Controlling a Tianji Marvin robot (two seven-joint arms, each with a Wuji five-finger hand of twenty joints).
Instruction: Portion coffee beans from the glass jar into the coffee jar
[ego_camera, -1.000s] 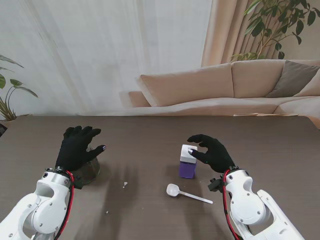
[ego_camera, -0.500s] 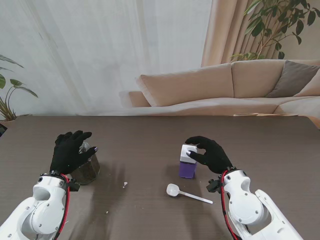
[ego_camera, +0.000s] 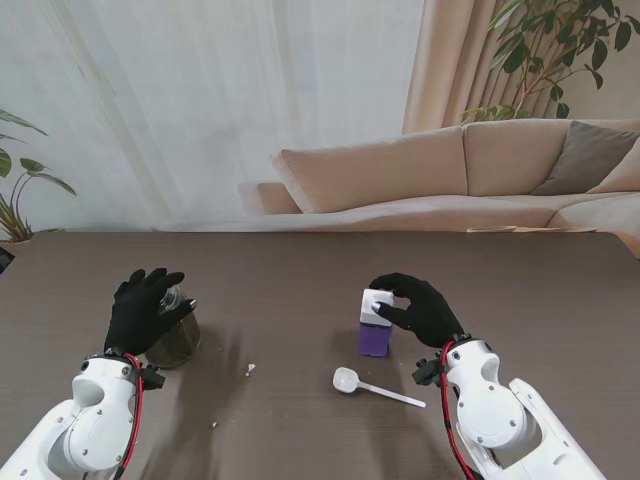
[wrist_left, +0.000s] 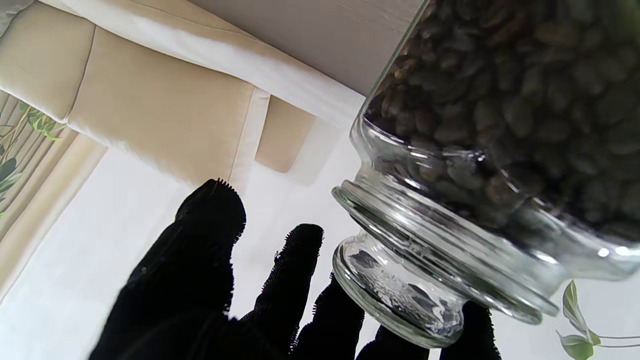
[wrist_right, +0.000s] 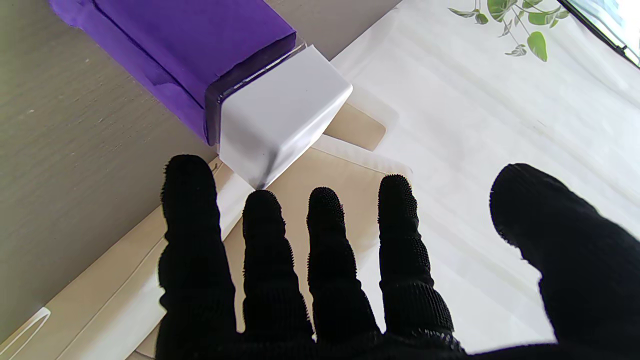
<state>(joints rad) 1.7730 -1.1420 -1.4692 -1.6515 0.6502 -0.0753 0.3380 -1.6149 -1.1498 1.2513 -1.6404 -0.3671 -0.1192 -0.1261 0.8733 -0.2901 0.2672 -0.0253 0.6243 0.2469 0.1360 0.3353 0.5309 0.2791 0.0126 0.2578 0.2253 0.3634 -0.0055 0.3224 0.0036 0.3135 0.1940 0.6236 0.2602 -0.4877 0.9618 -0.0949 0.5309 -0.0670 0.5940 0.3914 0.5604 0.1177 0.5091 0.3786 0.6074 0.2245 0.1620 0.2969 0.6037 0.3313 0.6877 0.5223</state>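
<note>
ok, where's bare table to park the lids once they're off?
Bare tabletop lies between the glass jar and the purple coffee jar, and across the far strip toward the sofa. Crowded: by the spoon nearer to me, and around the left hand and right hand.

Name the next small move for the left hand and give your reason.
Probably close the left hand onto the stopper of the glass jar. It sits over the lid with fingers spread, not yet gripping, the jar looks sealed and full of beans, and the white spoon lies unused. The right hand is open beside the capped purple coffee jar.
</note>
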